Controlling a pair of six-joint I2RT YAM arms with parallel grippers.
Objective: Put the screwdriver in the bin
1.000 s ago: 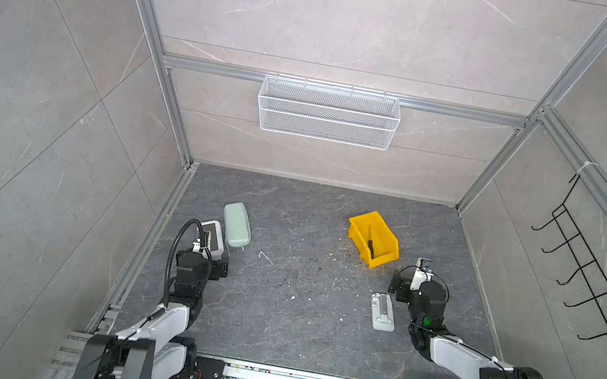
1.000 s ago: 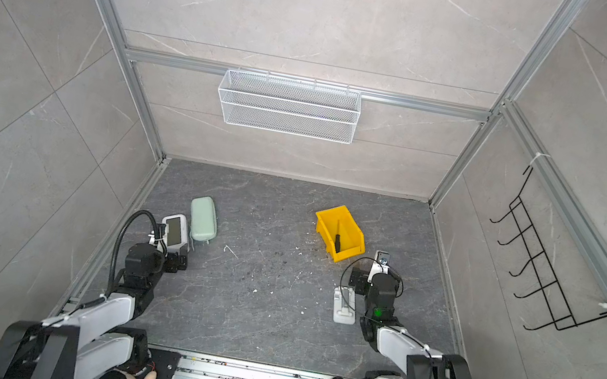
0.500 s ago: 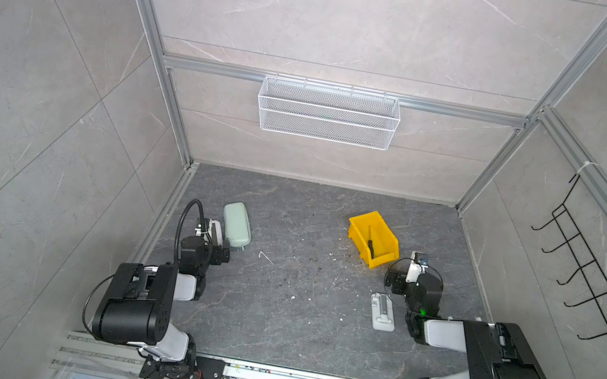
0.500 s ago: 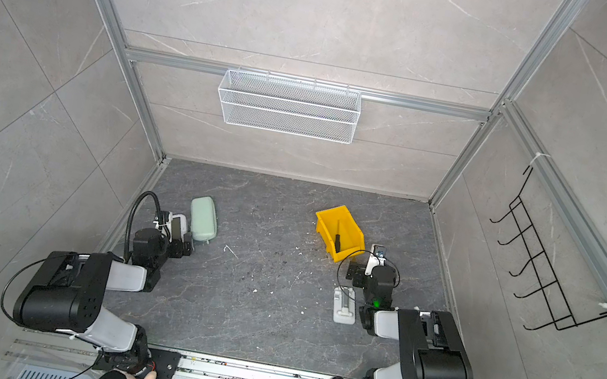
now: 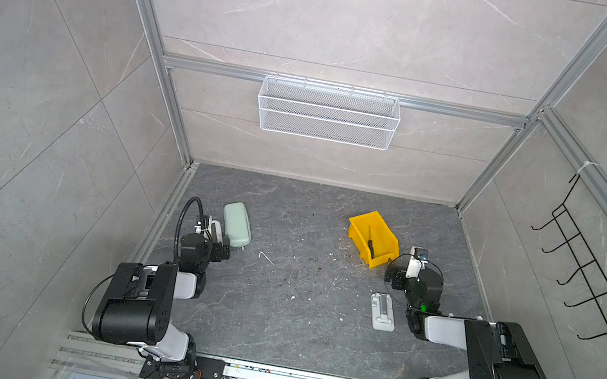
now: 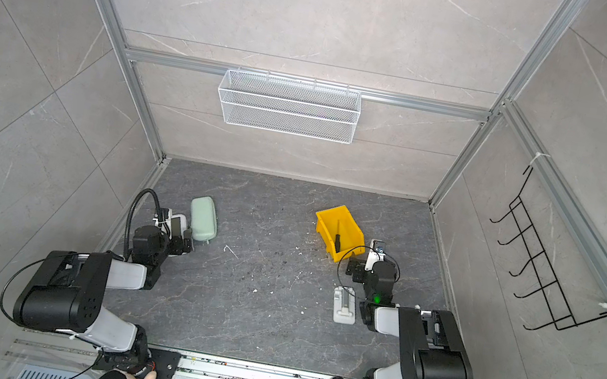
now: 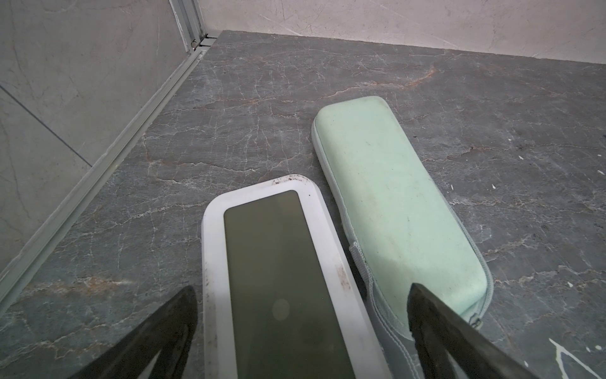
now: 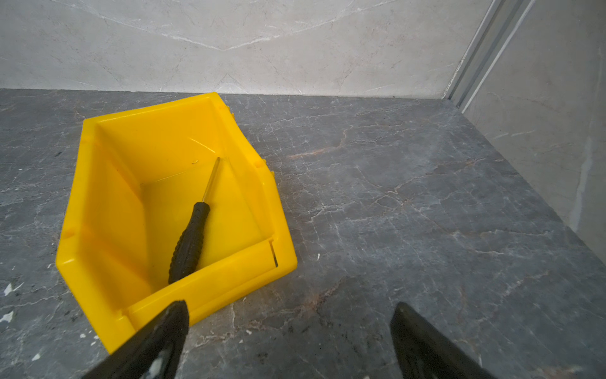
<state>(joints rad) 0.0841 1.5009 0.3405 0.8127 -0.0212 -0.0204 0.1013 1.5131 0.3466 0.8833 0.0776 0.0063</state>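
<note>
The yellow bin (image 5: 356, 230) (image 6: 324, 226) (image 8: 105, 203) stands on the dark floor, right of the middle. Inside it lies the screwdriver (image 5: 370, 247) (image 6: 337, 239) (image 8: 190, 239), black handle toward the low front lip, thin shaft pointing at the back wall. My right gripper (image 8: 290, 308) (image 5: 393, 272) hovers low just in front of that lip, open, with bare floor between its fingers. My left gripper (image 7: 301, 288) (image 5: 218, 244) is at the left, open, straddling a white device without gripping it.
A white device with a dark screen (image 7: 272, 262) lies beside a mint green case (image 7: 393, 203) (image 5: 237, 224) at the left. A flat white part (image 5: 382, 312) lies by the right arm. A white wire basket (image 5: 328, 112) hangs on the back wall. A black hook rack (image 5: 589, 283) hangs on the right wall.
Both arms have folded, their elbows now raised toward the camera. Both grippers stay open and low, shifted slightly toward the back wall. The screwdriver has not moved in the bin.
</note>
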